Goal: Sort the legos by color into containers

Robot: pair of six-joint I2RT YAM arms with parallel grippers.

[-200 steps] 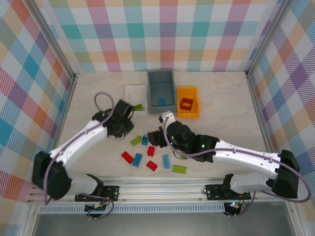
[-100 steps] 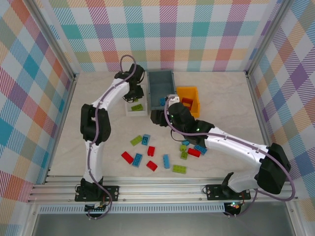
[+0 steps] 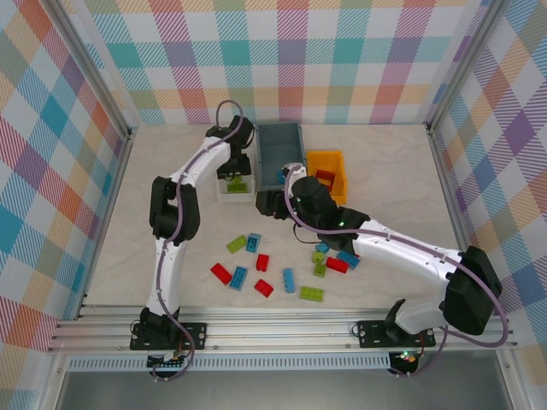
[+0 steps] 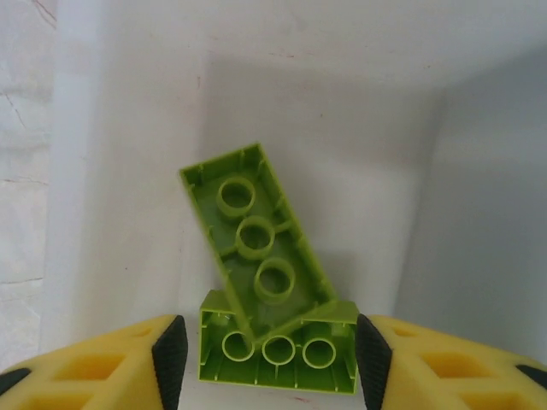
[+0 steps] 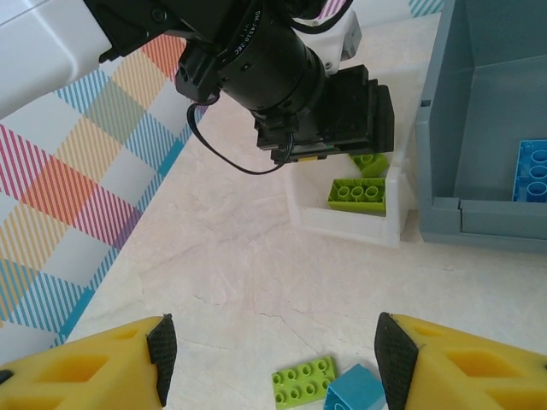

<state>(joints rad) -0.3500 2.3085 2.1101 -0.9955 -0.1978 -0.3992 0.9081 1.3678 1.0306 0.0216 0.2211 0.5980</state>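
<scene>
Left hand [image 4: 271, 359] has let go above white tray [image 4: 342, 128], two lime legos [image 4: 256, 239] inside, right hand [image 5: 273, 346] spread, empty

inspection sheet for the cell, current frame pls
Surface: pale marbled table, loose red, blue and lime legos near centre.
Job's things: two lime bricks in white tray; blue brick in grey-blue bin; red brick in orange bin.
Clutter: nothing seen.
Tools: left tool open over the white tray; right tool open, empty, above the table.
Cables: purple cable loops off the left arm.
Surroundings: plaid walls, metal rail at the near edge.
</scene>
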